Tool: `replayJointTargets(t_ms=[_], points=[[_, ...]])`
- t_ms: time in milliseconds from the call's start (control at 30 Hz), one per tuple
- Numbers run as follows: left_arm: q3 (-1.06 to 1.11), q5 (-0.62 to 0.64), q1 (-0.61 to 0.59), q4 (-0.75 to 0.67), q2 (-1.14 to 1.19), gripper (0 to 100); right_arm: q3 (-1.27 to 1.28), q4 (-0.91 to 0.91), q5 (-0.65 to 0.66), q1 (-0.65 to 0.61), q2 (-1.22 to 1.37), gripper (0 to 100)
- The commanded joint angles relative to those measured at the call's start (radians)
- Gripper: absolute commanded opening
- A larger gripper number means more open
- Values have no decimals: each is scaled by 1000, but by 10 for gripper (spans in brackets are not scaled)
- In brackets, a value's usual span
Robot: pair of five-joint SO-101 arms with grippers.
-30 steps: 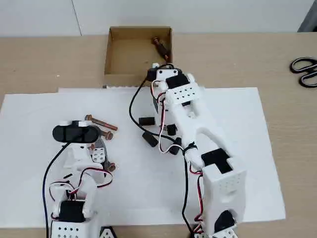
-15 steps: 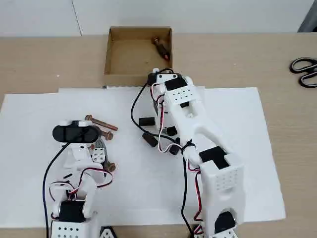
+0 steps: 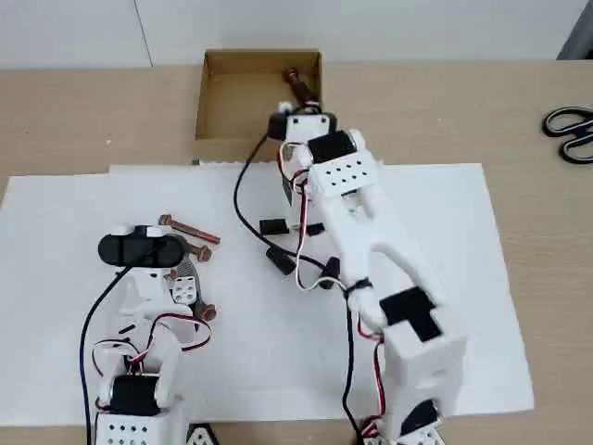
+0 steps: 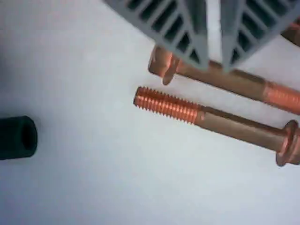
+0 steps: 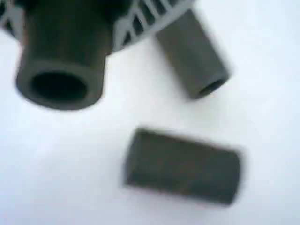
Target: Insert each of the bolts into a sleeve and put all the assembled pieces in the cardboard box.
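Observation:
Two copper bolts lie on white paper under my left gripper. Its grey fingers stand almost together above the farther bolt, nothing between them. A black sleeve lies nearby. My right gripper is shut on a black sleeve, open end facing the camera, held above the paper. Two loose sleeves lie below it. In the high view the right arm stretches to just before the cardboard box, which holds one assembled bolt.
More bolts lie around the left gripper, and loose sleeves beside the right arm's black cable. Scissors rest at the table's far right. The paper sheet covers the table's middle.
The right arm's wrist has shifted farther away, toward the cardboard box. The left arm has stayed where it was.

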Motion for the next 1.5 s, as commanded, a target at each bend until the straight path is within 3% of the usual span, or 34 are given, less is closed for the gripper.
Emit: replayJointTargets(t_ms=[0, 233, 533, 900, 1000, 1133, 1467], points=[[-2, -5, 12, 6, -12, 7, -48, 56, -6, -24, -203, 2], [-84, -3, -41, 35, -12, 7, 8, 124, -6, 31, -455, 2], [-406, -14, -43, 341, 32, 7, 245, 124, -3, 171, -682, 2], [-1144, -23, -43, 760, 796, 6, 589, 113, -6, 288, -960, 2], [-1290, -130, -46, 855, 1019, 6, 663, 113, -6, 318, -1036, 2], [-1353, -384, -48, 904, 1240, 6, 746, 113, -3, 387, -1144, 3], [-1402, -450, -49, 898, 1410, 9, 898, 93, -2, 444, -1379, 3]])
